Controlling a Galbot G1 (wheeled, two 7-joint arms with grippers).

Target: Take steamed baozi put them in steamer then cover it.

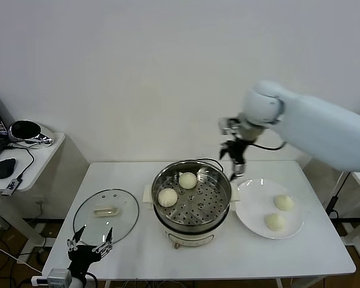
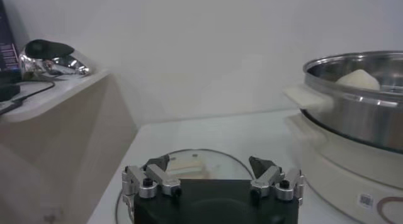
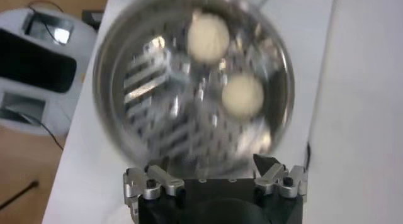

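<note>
- The right pincer [image 1: 235, 161] hangs in the air above the far right rim of the steamer, pointing down — its fingers are spread wide and nothing is between them.
- Beneath it sits the round shiny stainless-steel steamer basket [image 1: 219, 198] with a perforated floor, mounted on a cream-white electric pot base [image 1: 189, 236] near the middle of the white surface [image 1: 300, 255].
- Two small round cream-white steamed buns [image 1: 188, 180] lie inside the basket, one toward the far side and one [image 1: 167, 197] toward its left wall, close together; the right half of the perforated floor is bare.
- In the right wrist view the same two buns [image 3: 208, 38] show inside the steel rim [image 3: 97, 87], slightly blurred.
- Just right of the steamer is a flat round white plate [image 1: 249, 207], its edge close to the pot; two more buns [image 1: 284, 202] lie on its right half, apart from each other, the second [image 1: 275, 222] nearer the front.
- Left of the steamer lies the round clear glass cover [image 1: 129, 219] with a metal rim and a cream-white oblong handle [image 1: 105, 210], flat on the surface with a small gap to the pot.
- The left pincer [image 1: 89, 244] sits low at the front left edge of the surface, just before the cover's near rim — fingers wide apart, holding nothing.
- A smaller white side table [image 1: 39, 162] stands beyond the left edge.
</note>
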